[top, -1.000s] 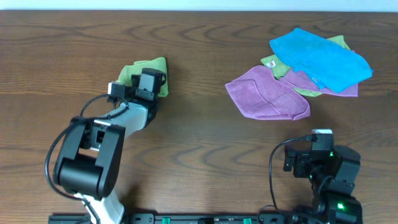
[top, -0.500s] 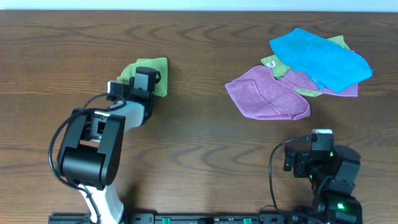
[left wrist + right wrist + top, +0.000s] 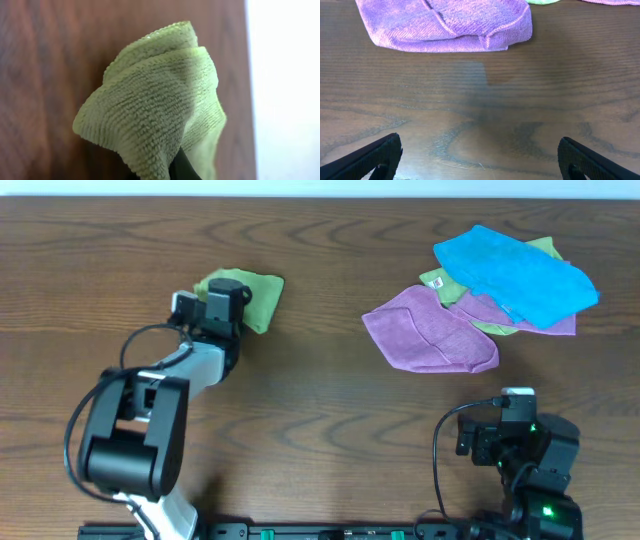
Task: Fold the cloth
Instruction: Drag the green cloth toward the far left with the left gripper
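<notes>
The lime-green cloth (image 3: 252, 294) lies bunched at the back left of the table. My left gripper (image 3: 222, 306) is shut on its near edge. In the left wrist view the cloth (image 3: 155, 100) rises in a folded peak off the wood, and only a sliver of one dark finger (image 3: 183, 169) shows beneath it. My right gripper (image 3: 480, 159) stands open low over bare wood at the front right, nothing between its fingers. It sits far from the cloth.
A pile of other cloths lies at the back right: a purple one (image 3: 430, 332), a blue one (image 3: 515, 272) and a paler yellow-green one with a white label (image 3: 437, 280). The purple cloth (image 3: 445, 22) lies just ahead of my right gripper.
My left gripper has shut on the green cloth's edge and shifted toward the back. The cloth has bunched and spread a little to the right. The right arm has not moved.
</notes>
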You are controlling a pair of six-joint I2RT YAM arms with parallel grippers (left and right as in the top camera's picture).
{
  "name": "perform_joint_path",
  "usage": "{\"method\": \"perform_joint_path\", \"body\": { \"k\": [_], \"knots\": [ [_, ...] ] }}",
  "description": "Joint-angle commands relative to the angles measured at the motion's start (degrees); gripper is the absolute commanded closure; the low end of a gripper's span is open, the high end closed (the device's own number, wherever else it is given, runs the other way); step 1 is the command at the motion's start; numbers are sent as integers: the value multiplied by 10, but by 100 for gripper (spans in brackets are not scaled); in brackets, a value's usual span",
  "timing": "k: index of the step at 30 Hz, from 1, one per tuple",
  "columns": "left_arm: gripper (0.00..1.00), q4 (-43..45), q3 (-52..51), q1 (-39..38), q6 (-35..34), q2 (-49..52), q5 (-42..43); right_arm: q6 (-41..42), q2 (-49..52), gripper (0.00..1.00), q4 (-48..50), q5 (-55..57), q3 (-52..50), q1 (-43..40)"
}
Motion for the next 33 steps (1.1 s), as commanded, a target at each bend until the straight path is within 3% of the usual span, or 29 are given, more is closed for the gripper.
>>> {"method": "perform_joint_path", "body": {
  "k": [1, 9, 13, 16, 22, 33],
  "knots": [
    [94, -8, -7, 17, 28, -26, 3, -6, -1, 1, 0, 2, -6, -4],
    [94, -17, -7, 23, 30, -30, -7, -6, -1, 1, 0, 1, -6, -4],
    [94, -10, -6, 27, 30, -30, -50, -6, -1, 1, 0, 1, -6, -4],
    [94, 6, -3, 39, 33, -30, -40, -6, -1, 1, 0, 1, -6, -4],
    [94, 19, 33, 64, 103, -30, 2, -6, -1, 1, 0, 1, -6, -4],
    [94, 23, 42, 101, 104, -30, 1, -6, -1, 1, 0, 1, -6, -4]
  ]
}}
